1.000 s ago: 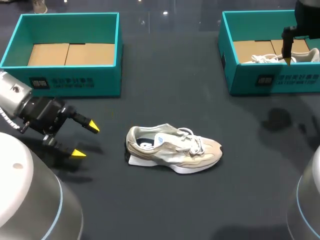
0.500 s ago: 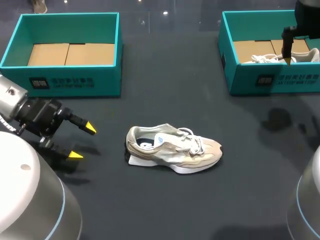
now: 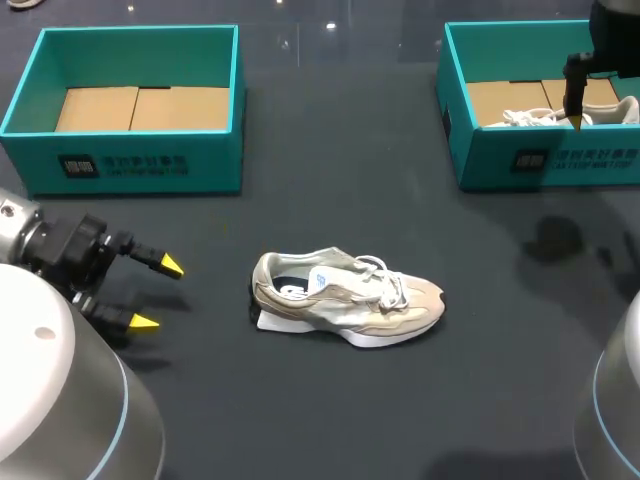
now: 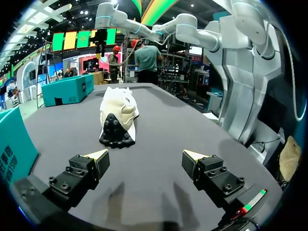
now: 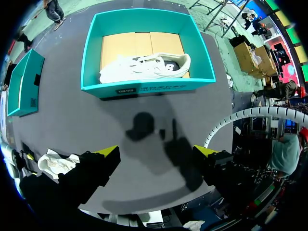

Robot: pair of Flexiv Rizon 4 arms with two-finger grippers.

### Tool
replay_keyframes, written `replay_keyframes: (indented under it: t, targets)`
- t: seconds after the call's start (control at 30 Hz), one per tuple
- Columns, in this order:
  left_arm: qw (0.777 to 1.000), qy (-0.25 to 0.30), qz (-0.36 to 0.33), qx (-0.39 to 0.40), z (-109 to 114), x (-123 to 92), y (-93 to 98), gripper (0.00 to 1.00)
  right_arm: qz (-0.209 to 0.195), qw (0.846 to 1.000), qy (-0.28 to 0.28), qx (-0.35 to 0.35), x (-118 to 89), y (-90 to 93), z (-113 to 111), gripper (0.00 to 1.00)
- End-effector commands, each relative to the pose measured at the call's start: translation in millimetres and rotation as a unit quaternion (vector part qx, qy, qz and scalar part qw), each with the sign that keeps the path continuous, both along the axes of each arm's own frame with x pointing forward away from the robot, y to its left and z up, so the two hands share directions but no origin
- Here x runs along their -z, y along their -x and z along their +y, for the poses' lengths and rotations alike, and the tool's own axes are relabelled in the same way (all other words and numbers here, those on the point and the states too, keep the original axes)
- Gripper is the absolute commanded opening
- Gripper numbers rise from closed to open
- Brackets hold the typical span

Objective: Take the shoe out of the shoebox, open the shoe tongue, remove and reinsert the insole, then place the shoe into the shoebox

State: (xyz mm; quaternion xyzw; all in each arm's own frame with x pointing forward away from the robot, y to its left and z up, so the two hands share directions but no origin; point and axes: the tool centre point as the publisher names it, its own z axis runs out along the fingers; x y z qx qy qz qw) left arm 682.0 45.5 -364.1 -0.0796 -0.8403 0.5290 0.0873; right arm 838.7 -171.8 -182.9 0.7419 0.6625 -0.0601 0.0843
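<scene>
- Head view: shoe (image 3: pixel 345 297) sits on its sole mid-desk (image 3: pixel 350 410), toe twd robot's right, laces loose, out of both boxes.
- L hand (image 3: pixel 158 294) is wide open and holds nothing. Over the last sec it has pulled back twd its own side, so it's now well apart from the shoe's heel.
- L box (image 3: pixel 150 165) sits at far left, only its cardboard floor showing. R box (image 3: pixel 560 160) at far right has a 2nd shoe (image 3: pixel 530 117) inside.
- R arm (image 3: pixel 612 30) hangs over the R box, same spot as a sec ago.
- Meaning, as a guess: L hand has let go and is clearing off, so one step is prob done. Can't tell from here if the insole is back in or the tongue is open. Boxing the shoe is not yet done.
- L wrist view: L hand (image 4: pixel 145 155) has its fingers spread far, bare desk between them. Shoe (image 4: pixel 118 118) lies ahead, heel twd the hand, not touching.
- R wrist view: R hand (image 5: pixel 156 151) is also wide open and holds nothing, high over the desk. R box (image 5: pixel 144 88) is ahead of it w/ the 2nd shoe (image 5: pixel 144 67) lying inside. Desk shoe (image 5: pixel 57 161) shows just beside one finger, far below.
</scene>
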Motion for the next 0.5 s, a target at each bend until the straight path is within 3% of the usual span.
replay_keyframes:
  t: [0.03,0.5]
  targets:
    - [1.000,0.002,0.004,0.000,1.3,9.5,0.2,1.00,0.000,1.000,0.000,0.000,0.2,0.1,0.4,1.00]
    - [1.000,0.008,0.026,-0.013,0.9,11.9,6.7,1.00,0.000,1.000,0.000,0.000,0.2,0.1,0.4,1.00]
